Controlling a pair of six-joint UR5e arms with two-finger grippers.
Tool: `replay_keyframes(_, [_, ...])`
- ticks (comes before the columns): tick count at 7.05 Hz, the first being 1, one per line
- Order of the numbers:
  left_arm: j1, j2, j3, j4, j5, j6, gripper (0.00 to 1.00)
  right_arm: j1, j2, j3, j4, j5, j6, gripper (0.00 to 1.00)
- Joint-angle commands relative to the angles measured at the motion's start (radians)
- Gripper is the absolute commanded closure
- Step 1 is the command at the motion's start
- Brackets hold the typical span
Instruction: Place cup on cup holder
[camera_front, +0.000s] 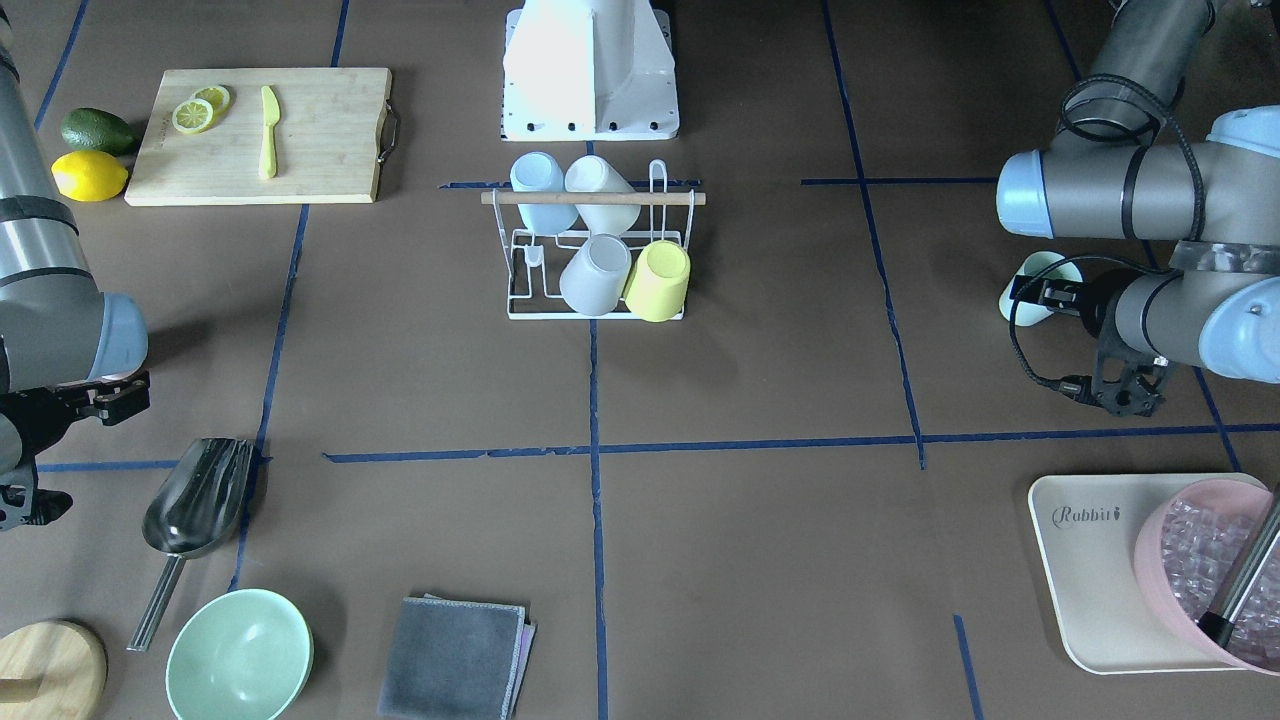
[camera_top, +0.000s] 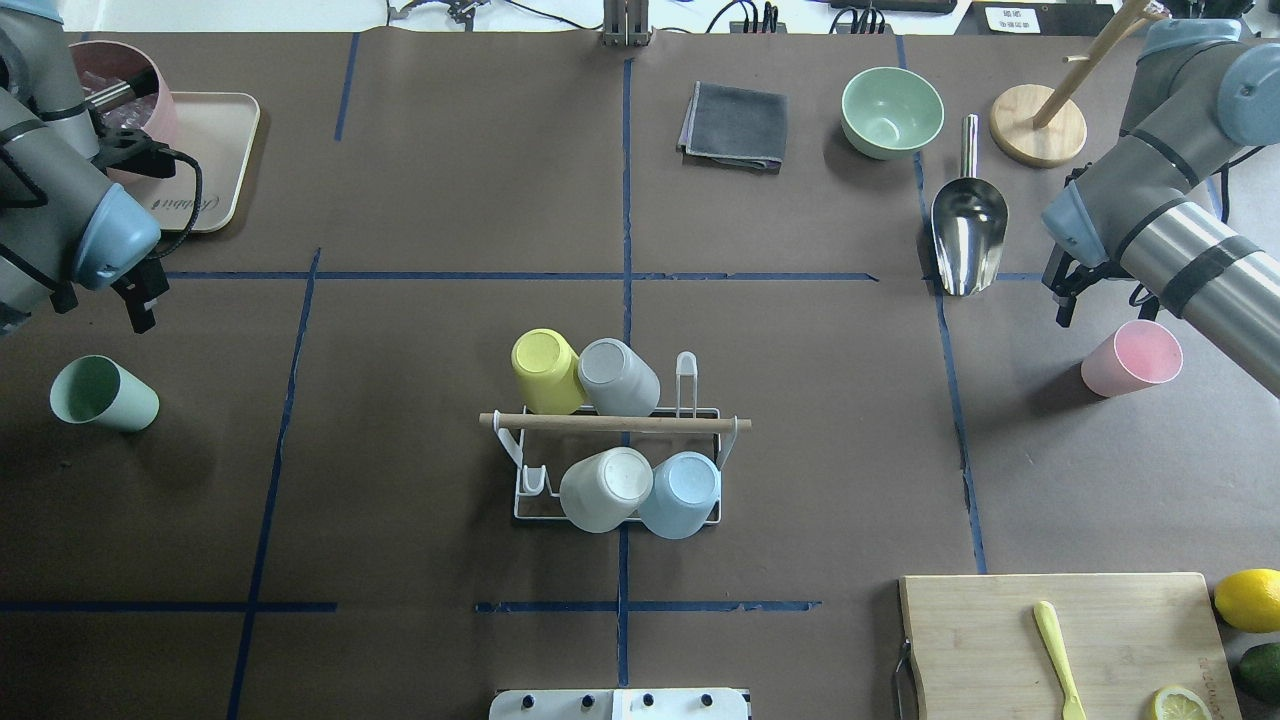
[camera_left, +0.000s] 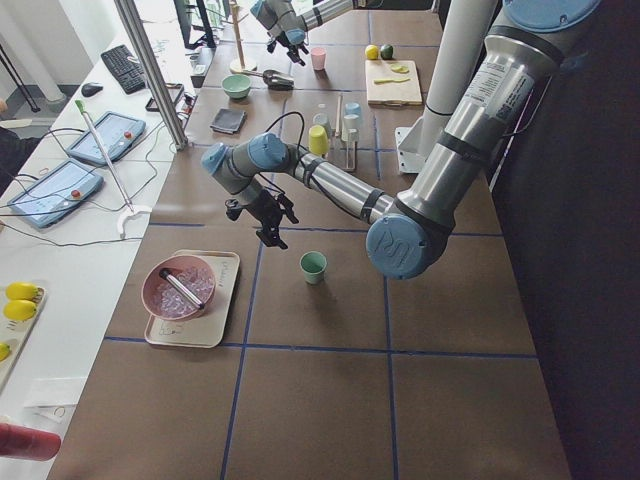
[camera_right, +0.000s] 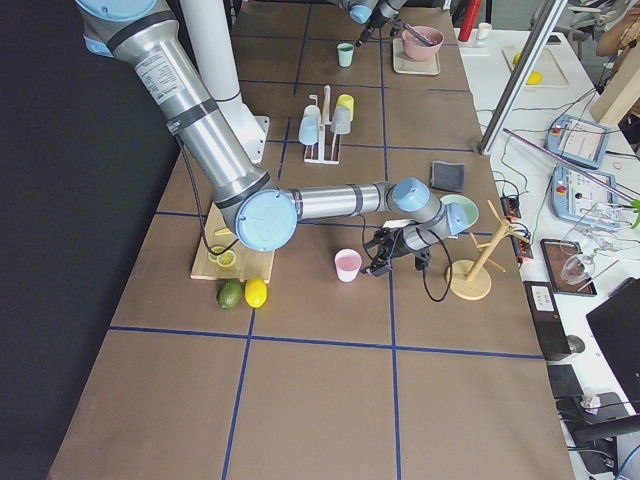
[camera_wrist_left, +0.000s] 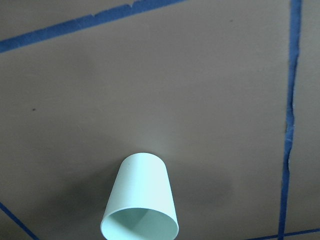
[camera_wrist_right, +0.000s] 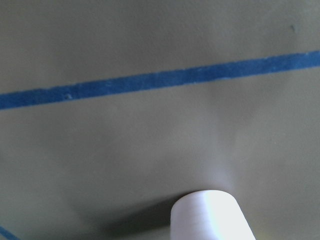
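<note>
The cup holder (camera_top: 700, 413), a white wire rack with a wooden rod on top, stands mid-table and also shows in the front view (camera_front: 517, 305). Yellow, grey, white and light blue cups hang on its prongs. A green cup (camera_top: 103, 395) stands upright at the table's left, also in the left wrist view (camera_wrist_left: 141, 200). My left gripper (camera_top: 145, 300) hovers just beyond it, apart, and looks open and empty. A pink cup (camera_top: 1132, 357) stands upright at the right, also in the right wrist view (camera_wrist_right: 212, 217). My right gripper (camera_top: 1070, 295) hovers beside it, apart, and looks open and empty.
A tray (camera_top: 215, 150) with a pink bowl of ice (camera_top: 125, 90) lies at the far left. A grey cloth (camera_top: 735, 125), green bowl (camera_top: 892, 112), metal scoop (camera_top: 968, 235) and wooden stand (camera_top: 1040, 125) sit along the far side. A cutting board (camera_top: 1000, 640) lies near right.
</note>
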Motion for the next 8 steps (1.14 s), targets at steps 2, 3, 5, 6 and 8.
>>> replay_keyframes(2, [0.02,-0.006,0.084,-0.026,0.004,0.032,0.0,-0.029,-0.032,0.006,-0.03,-0.031,-0.111,0.0])
replay_keyframes(3, [0.025,-0.009,0.116,-0.051,0.016,0.035,0.0,-0.037,-0.048,0.004,-0.03,-0.031,-0.142,0.0])
replay_keyframes(5, [0.037,-0.023,0.174,-0.053,0.017,0.06,0.0,-0.047,-0.056,0.001,-0.03,-0.037,-0.158,0.0])
replay_keyframes(6, [0.045,-0.027,0.206,-0.054,0.017,0.073,0.0,-0.049,-0.056,0.0,-0.03,-0.037,-0.159,0.0])
replay_keyframes(8, [0.071,-0.038,0.234,-0.054,0.016,0.072,0.0,-0.051,-0.054,0.0,-0.03,-0.037,-0.159,0.0])
